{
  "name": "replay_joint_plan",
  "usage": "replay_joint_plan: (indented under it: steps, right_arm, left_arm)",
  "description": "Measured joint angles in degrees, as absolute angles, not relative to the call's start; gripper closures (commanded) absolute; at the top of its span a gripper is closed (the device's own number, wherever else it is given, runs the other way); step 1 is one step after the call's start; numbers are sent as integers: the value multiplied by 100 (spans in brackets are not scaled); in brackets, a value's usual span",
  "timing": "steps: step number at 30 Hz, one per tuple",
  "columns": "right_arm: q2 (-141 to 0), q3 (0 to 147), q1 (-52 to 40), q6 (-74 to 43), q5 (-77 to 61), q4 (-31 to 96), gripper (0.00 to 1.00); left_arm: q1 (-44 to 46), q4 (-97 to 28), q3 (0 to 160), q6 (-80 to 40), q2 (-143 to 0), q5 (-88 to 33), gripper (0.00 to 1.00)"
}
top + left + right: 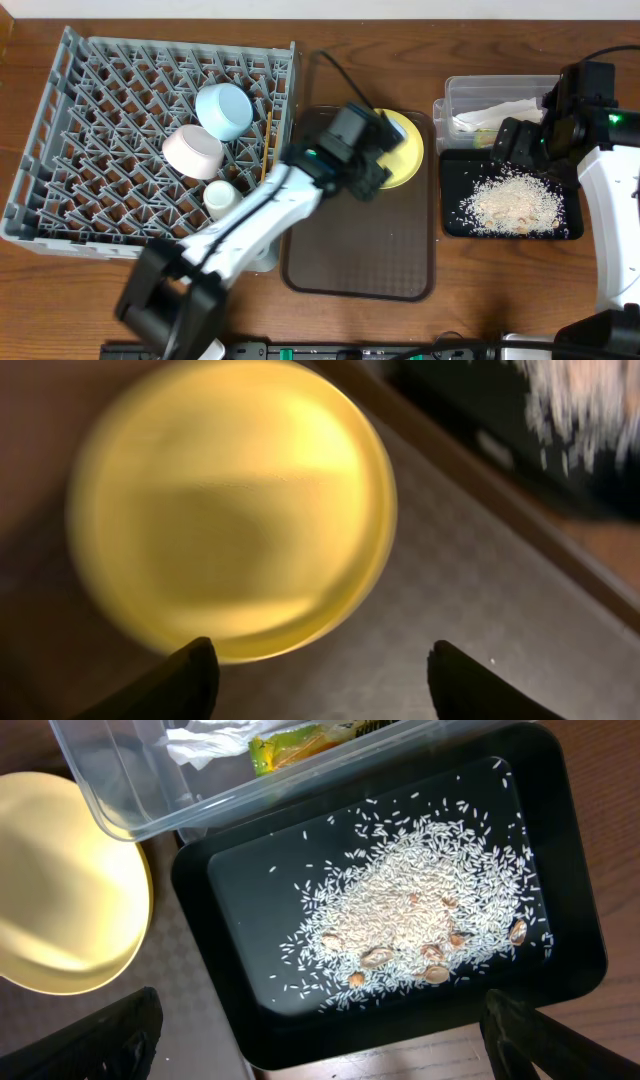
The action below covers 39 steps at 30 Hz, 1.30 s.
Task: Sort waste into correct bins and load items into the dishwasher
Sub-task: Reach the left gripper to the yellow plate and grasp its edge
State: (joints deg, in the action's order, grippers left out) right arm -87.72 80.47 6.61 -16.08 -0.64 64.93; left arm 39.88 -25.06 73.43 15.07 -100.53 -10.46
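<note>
Nearest the lens, the left gripper (325, 682) shows 2 dark fingertips (190, 680) spread wide with nothing between them. It hangs over the brown tray (370, 260) at the middle of the bench (40, 285), just short of the yellow plate (235, 510). The plate lies flat on the tray's far right part and looks blurred in the left wrist view. From overhead the left arm covers part of it.

The right gripper (320, 1050) is also wide open and empty, and hovers above the black tray (570, 970) near the right edge. Rice scraps (420, 910), with a few brownish bits among them, are heaped in that tray. The clear tub (470, 90) sits just behind it toward the far right corner. The tub holds the napkin (495, 112) and the snack wrapper (295, 742).

The dish rack (60, 150) fills the far left corner. The following things stand among its pegs, toward its right side:
- 1 light blue bowl (223, 108)
- 1 white-pink bowl (193, 152)
- 1 white cup (221, 197)
- 2 chopsticks (267, 145), close to the rack's right wall
</note>
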Motion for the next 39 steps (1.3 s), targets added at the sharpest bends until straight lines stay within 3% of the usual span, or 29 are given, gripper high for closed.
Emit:
replay_joint_plan:
  steps: [12,14,20,22,26,39]
  right_arm:
    - [-8772,8051,663,-1608,-64,6508,1]
    - [-8772,8051,663,-1608,-67,6510,1]
    - [-8772,8051,663,-1608,-64,6512,1]
    - [-8772,8051,663,-1608,-67,6510,1]
    - [-8772,8051,663,-1608,-64,6510,1]
    - [-8772,8051,663,-1608,-67,6510,1]
  left_arm:
    - [4436,-1896,7343,2180,-11487,-1059,27]
    - [4436,-1900,7343,2211,-11581,-1057,35]
    - [4434,-2095,7406,2169,-11592,-1031,81]
    - [4431,-2204,7441,2104,-11592,-1033,86]
    - [4438,-2281,7487,1973,-11577,-1046,92]
    - [4436,-2390,7470,1815,-11395,-803,92]
